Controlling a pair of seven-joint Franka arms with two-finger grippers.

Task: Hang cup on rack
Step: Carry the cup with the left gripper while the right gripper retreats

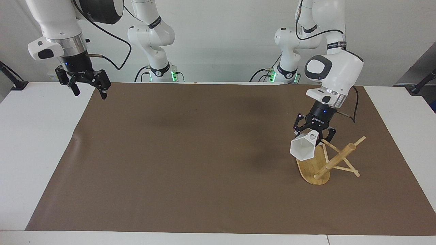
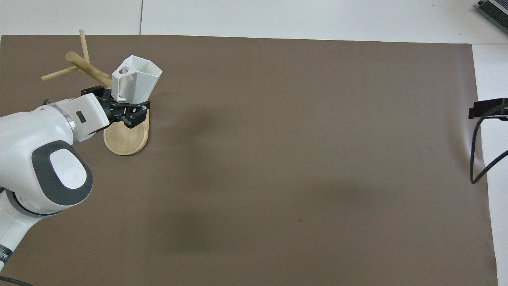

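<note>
White and faceted, the cup point(image 1: 303, 149) hangs in the air in the left gripper point(image 1: 315, 136), which is clamped on the cup's handle end. The cup lies tipped on its side, its open mouth turned away from the robots and toward the middle of the table. The round hole in its handle shows just under the gripper's black links. It is up over the rack's base, at the base's end farther from the robots, and not on any peg; whether it touches the rack cannot be told.

Bamboo in colour, the rack point(image 1: 335, 160) stands on the brown mat point(image 1: 190, 163) toward the left arm's end of the table. Its oval base point(image 1: 308, 170) lies flat; the thick post rises from it with thin pegs point(image 1: 344, 167) sticking out on several sides. In the overhead view the cup point(image 2: 135, 81) sits just beside the post point(image 2: 85, 67), with the left gripper point(image 2: 127, 111) covering part of the base point(image 2: 127, 139).

Over the mat's edge at the right arm's end of the table hangs the right gripper point(image 1: 88, 89), with its fingers spread wide apart and nothing between them. That arm is moving away, well apart from cup and rack. In the overhead view only a dark edge of it shows at the frame's side point(image 2: 486, 109).
</note>
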